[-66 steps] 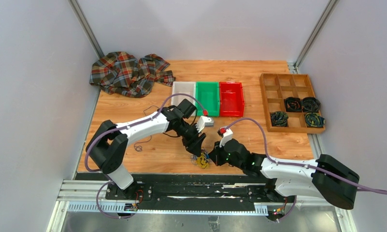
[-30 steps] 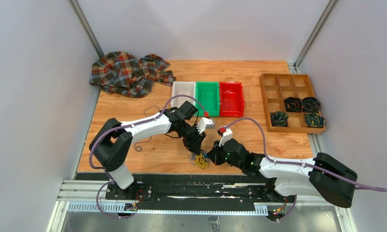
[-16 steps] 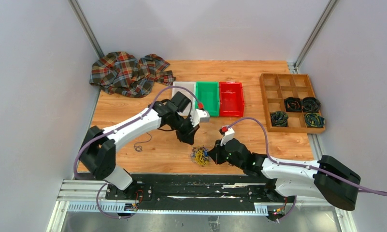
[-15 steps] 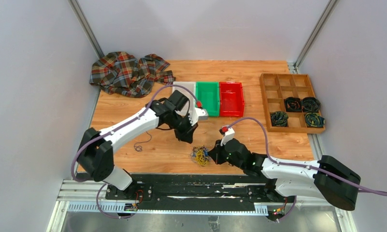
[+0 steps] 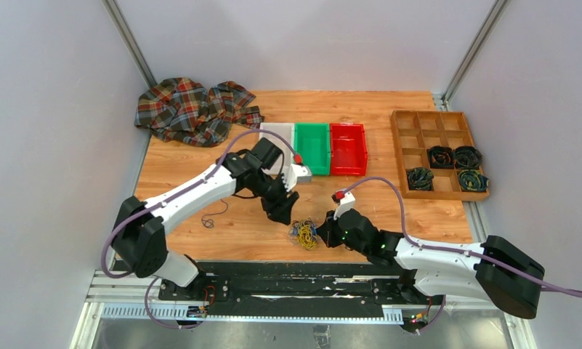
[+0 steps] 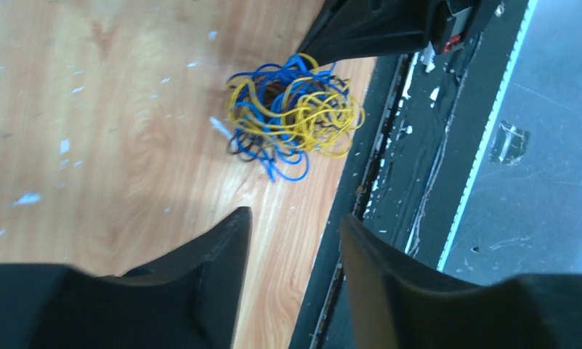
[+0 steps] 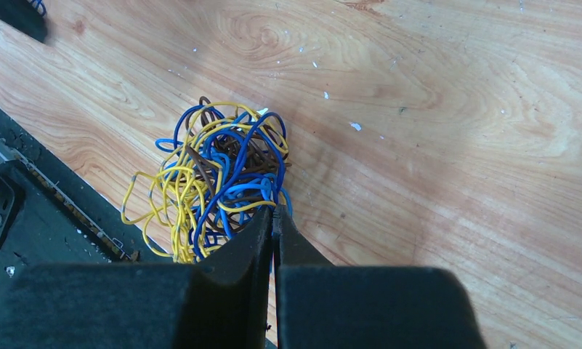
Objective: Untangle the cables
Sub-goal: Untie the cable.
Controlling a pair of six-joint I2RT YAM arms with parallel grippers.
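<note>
Left arm [image 5: 200, 190]: reached to frame centre; left gripper [image 6: 295, 216] released, empty, beside clump of thin blue, yellow and brown cables [image 6: 291, 113].
Right arm [image 5: 433, 254]: low, lower centre; right gripper [image 7: 275, 209] clenched, tips against clump.

The left claw [image 5: 283, 217] has lifted off the cables [image 5: 303, 234] and drawn back, its jaws now apart.

Even, diffuse light fills the overhead view; the arms cast only faint shadows on the worktop [image 5: 433, 211]. In both wrist views the near fingers [image 7: 229, 291] blur (too close to the lens), while the cables [image 7: 215, 182] are sharp. A soft shadow darkens the wood beside the left hand [image 6: 295, 218].
</note>
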